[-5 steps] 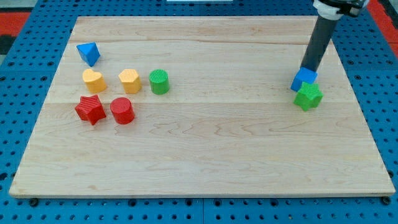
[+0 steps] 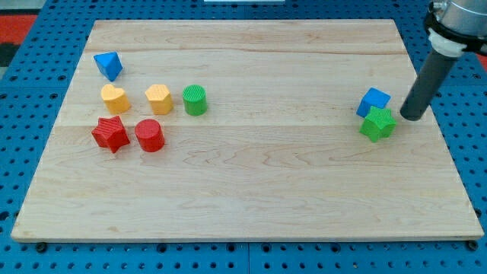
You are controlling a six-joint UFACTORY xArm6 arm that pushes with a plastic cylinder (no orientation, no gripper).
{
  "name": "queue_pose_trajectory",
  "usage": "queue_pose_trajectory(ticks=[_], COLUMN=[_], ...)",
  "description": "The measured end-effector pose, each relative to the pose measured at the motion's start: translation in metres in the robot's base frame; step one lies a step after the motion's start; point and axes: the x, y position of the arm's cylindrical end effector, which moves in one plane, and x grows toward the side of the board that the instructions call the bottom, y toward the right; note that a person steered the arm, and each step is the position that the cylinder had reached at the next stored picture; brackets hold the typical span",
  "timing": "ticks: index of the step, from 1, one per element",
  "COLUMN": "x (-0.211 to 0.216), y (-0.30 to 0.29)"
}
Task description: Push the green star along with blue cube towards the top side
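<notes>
The green star [image 2: 377, 125] lies at the view's right on the wooden board [image 2: 243, 190]. The blue cube [image 2: 373, 101] touches it just above and slightly left. My tip [image 2: 409, 117] stands just right of the green star, level with its upper part, with a small gap between them. The rod rises from the tip to the view's top right corner.
At the view's left lie a blue triangular block [image 2: 108, 65], a yellow heart [image 2: 114, 98], a yellow hexagon [image 2: 158, 98], a green cylinder [image 2: 195, 100], a red star [image 2: 110, 134] and a red cylinder [image 2: 150, 135]. The board's right edge [image 2: 441, 122] is close to my tip.
My tip has moved from just above the blue cube to the right and down, now beside the green star. The blue cube and green star have barely shifted.
</notes>
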Motion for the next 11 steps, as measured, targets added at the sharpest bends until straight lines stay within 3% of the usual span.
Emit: queue_pose_trajectory(ticks=[3, 4, 5, 7, 9, 11], x=[0.007, 0.052, 0.077, 0.065, 0.020, 0.024], y=[-0.030, 0.018, 0.011, -0.057, -0.045, 0.041])
